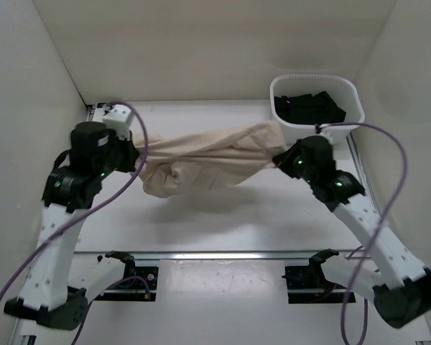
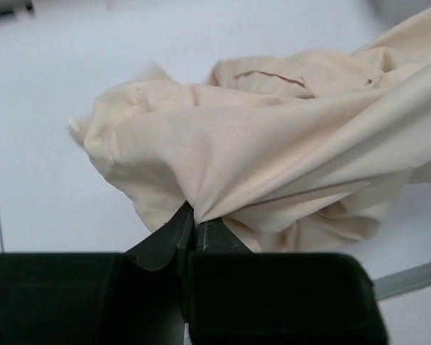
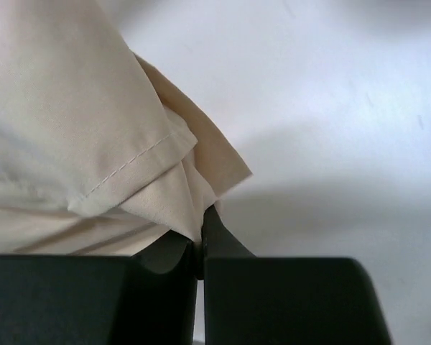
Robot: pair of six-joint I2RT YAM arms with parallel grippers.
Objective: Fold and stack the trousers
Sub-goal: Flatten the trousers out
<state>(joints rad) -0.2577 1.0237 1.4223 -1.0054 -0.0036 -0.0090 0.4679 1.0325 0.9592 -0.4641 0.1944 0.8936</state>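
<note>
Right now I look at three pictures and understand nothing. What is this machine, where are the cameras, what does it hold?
A robot's left arm and right arm, each ending in a two-finger gripper. One picture looks down from above; the others come from a camera on each wrist. The left gripper and the right gripper each pinch one end of the beige trousers, stretched between them over the white table. A white basket at the far right holds a black garment.

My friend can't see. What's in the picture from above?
Beige trousers hang stretched over a white table, the left pincer and right pincer each shut on one end. A white basket holds a black garment.
</note>
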